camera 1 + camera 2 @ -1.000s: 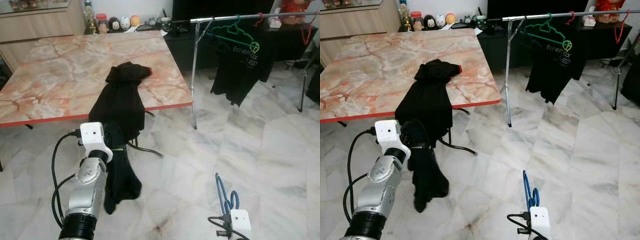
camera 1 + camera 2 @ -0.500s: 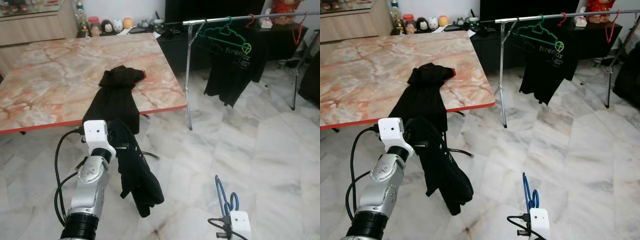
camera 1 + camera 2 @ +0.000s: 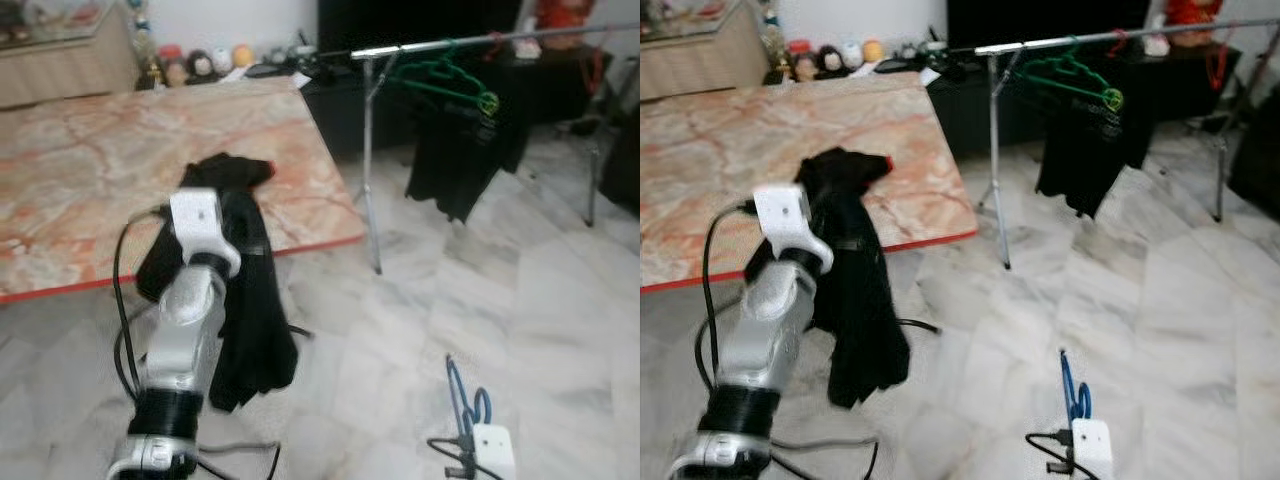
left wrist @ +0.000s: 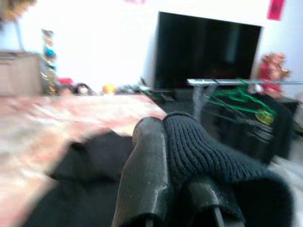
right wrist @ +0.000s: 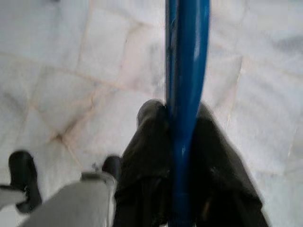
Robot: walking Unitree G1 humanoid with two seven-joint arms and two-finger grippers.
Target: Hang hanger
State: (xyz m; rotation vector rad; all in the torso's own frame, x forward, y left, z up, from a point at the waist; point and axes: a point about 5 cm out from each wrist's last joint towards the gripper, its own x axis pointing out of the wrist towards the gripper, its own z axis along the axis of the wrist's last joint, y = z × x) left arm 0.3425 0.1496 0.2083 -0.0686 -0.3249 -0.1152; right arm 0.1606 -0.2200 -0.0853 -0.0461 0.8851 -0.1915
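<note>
A blue hanger (image 5: 184, 109) is held in the right end effector (image 5: 182, 142), whose two black fingers (image 5: 147, 142) are closed against it from both sides; in the head views the hanger (image 3: 462, 392) is seen standing up from the right wrist, at about bench-top height over the marble floor (image 3: 560, 300), with its long axis roughly upright and in line with the fingers. The rail (image 3: 450, 42) on which it is presumably to be hung lies well ahead of that end effector and far above it, running crosswise at the far side of the room on a thin upright pole (image 3: 370, 165). A green hanger (image 3: 440, 78) with a black shirt (image 3: 455, 160) is already hung on the rail, near the pole, and bare rail is seen to either side of it. The right arm is judged to be the farther one from the rail, so a forward approach and a high reach would be called for. The left end effector (image 4: 182, 189) is closed on a dark knitted garment (image 3: 250, 300), which hangs down from it beside the edge of the bench (image 3: 90, 170); more dark cloth (image 3: 225, 175) lies on the bench top behind it.
</note>
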